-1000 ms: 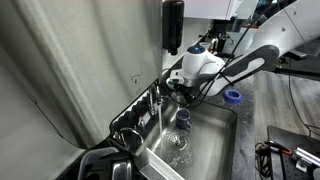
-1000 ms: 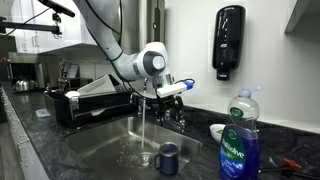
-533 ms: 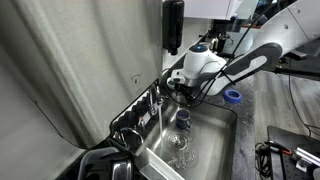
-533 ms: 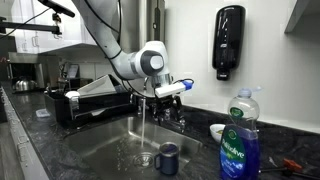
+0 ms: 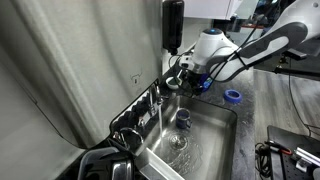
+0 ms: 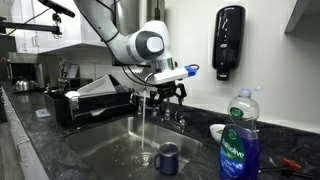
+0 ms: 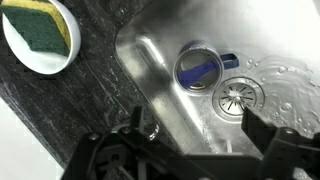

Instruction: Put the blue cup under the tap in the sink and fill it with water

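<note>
Standing upright on the floor of the sink (image 6: 100, 140), low and centre in the frame, the blue cup (image 6: 167, 158) sits just beside the round drain, with the stream from the tap (image 6: 165, 113) landing on the steel next to it rather than inside it, as far as an exterior view lets you judge. Your pincer (image 6: 167, 92) hangs spread and empty above the tap, up in the middle of the frame, clear of the cup.

The cup lies below the pincer and toward the drain; its long axis is vertical, mouth up, so you would likely have to come straight down to shift it into the stream.

The wrist view looks down between the dark pincer fingers (image 7: 275, 140) and shows what the exterior views do not: the cup (image 7: 198, 68) open-mouthed, its paler inside visible, and splashing water around the drain (image 7: 238, 98) at right. It also catches a sponge dish (image 7: 38, 35) on the worktop (image 7: 60, 105) at upper left. An exterior view alone shows the soap bottle (image 6: 238, 140) nearest the camera at lower right.
</note>
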